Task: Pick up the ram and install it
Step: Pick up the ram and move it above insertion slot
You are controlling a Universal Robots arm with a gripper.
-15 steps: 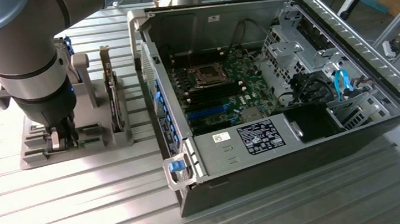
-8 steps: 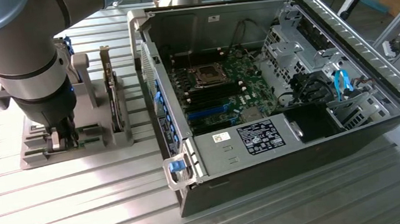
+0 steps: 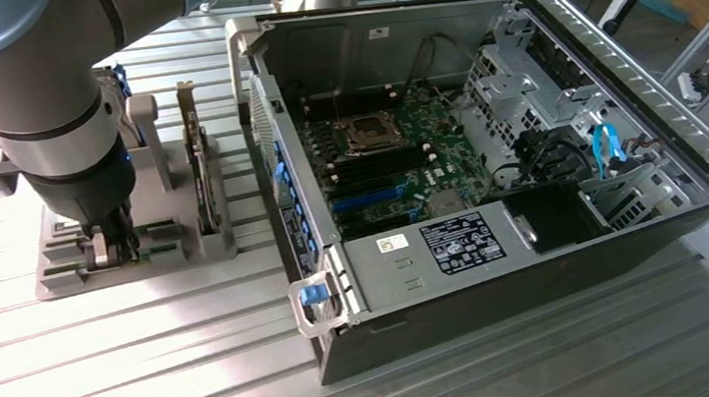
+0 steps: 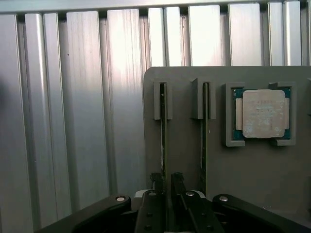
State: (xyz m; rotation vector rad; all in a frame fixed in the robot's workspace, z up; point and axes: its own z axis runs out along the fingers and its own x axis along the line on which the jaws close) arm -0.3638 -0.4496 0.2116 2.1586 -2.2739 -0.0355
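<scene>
**End effector.** The end effector (image 4: 166, 180) is lowered onto the grey fixture (image 4: 184, 160), directly over the ram (image 4: 164, 131). The ram stands on edge in its slot and runs straight into the tip of the end effector. From these views it cannot be told whether the end effector is clamped on the board or only straddling it. In the exterior view the end effector (image 3: 114, 248) sits at the fixture (image 3: 66, 273), toward that view's left.

**Step in hand.** Judged as the grasp stage of the pick-up. The ram is seated in the fixture and is not yet lifted.

**Requirement for the next move.** A secure hold on both faces of the ram appears necessary. Any withdrawal should run straight along the slot guides, because the neighbouring board (image 4: 204, 141) stands just beside the ram. Installation calls for alignment with the memory slots on the motherboard (image 3: 391, 165), which lies well apart inside the open computer case (image 3: 339, 47).

**Item count.**
- Thin boards on edge in the fixture: two.
- Processor chip (image 4: 263, 114) in its pocket: one.
- Upright card (image 3: 203, 175) to the exterior view's right of the end effector: one. It may be the neighbouring board; this cannot be confirmed.
- Fixture: one.
- Computer case: one.
- Ribbed metal tabletop (image 3: 147, 359): one.
</scene>
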